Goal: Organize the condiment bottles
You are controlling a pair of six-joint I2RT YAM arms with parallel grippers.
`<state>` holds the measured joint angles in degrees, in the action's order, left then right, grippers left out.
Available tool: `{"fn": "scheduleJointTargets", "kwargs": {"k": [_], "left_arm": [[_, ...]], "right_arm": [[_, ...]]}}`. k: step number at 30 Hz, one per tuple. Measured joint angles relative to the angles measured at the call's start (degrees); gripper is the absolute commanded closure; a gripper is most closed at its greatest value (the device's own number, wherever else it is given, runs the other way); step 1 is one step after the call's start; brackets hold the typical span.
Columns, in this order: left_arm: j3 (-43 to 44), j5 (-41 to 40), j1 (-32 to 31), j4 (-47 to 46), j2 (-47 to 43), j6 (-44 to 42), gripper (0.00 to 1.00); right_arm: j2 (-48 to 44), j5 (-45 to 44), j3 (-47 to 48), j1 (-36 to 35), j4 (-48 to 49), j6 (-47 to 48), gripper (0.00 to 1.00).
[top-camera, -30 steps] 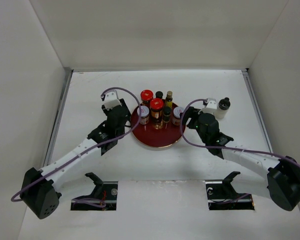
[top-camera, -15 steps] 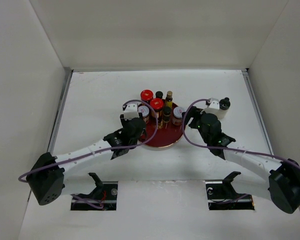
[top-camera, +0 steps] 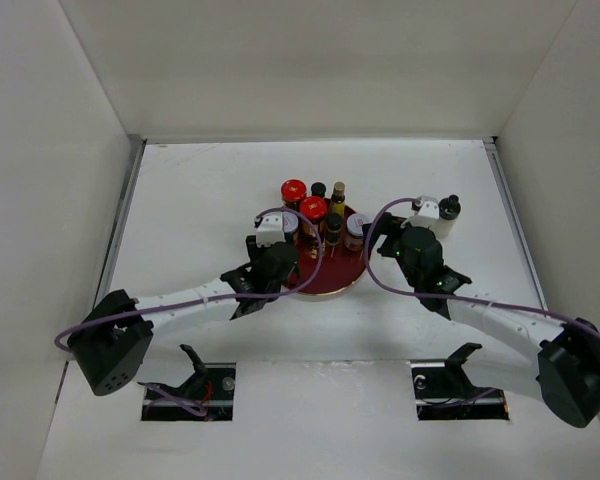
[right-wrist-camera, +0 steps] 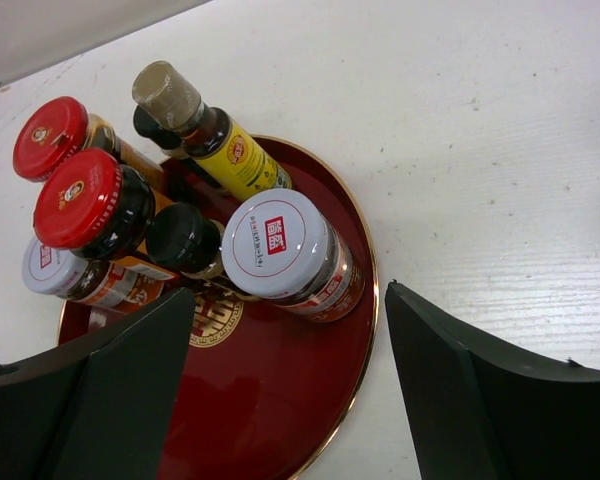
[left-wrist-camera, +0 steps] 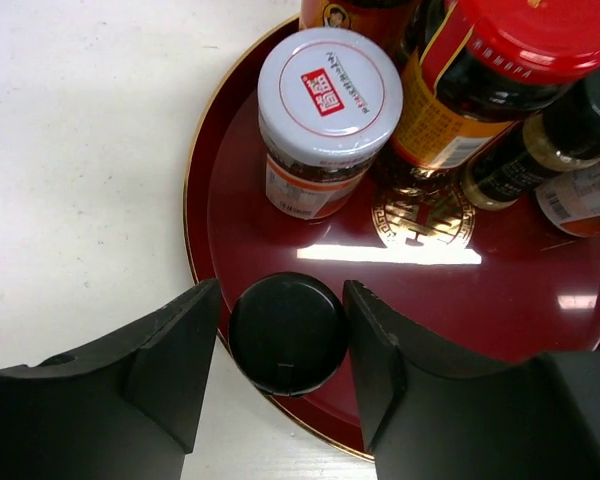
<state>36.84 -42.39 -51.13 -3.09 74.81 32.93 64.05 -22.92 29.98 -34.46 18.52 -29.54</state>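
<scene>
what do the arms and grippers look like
The left arm and right arm have white links, black joints and bases, and a looping purple cable each. The left gripper and right gripper have two broad matte-black fingers.

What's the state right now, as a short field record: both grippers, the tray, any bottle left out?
Left gripper: fingers flank small black-capped bottle at rim of round dark-red tray; grip unclear
Right gripper: open, facing white-lidded labelled jar on tray
Off tray: white-bodied black-capped bottle, on table right of tray
</scene>
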Motion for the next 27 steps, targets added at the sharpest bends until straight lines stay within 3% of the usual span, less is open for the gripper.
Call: {"fn": "scheduleJointTargets", "kwargs": {"k": [3, 12, 15, 19, 21, 24, 27], "left_arm": [[-0.87, 0.42, 0.07, -0.35, 0.0, 0.09, 0.43], [-2.64, 0.76, 0.07, -2.27, -2.93, -0.02, 0.05], [-4.22, 1.03, 0.68, -4.52, -6.75, -0.04, 0.02], [-6.62, 1.22, 2.58, -8.63, -12.09, -0.07, 0.03], [-9.16, 1.4, 3.87, -11.89, -15.72, 0.07, 0.05], [-14.34, 1.44, 7.04, -16.15, -22.38, 1.25, 0.11], [-18.88, 1.55, 10.97, -18.67, -27.23, 4.02, 0.13]], "right_arm": [[-0.37, 0.0, -0.04, 0.0, 0.02, 0.04, 0.14], [-2.64, -0.02, -0.09, 0.26, 0.0, 0.26, 0.2], [-3.28, -0.07, -0.09, 0.42, -0.04, 0.7, 0.34], [-3.56, -0.07, 0.13, 1.09, -0.98, 1.42, 0.66], [-3.58, -0.13, 0.96, 1.99, -2.97, 1.46, 0.74], [-3.58, -0.72, 3.06, 4.5, -6.56, 1.44, 0.71], [-3.58, -1.75, 5.25, 8.2, -10.08, 1.77, 0.43]]}}
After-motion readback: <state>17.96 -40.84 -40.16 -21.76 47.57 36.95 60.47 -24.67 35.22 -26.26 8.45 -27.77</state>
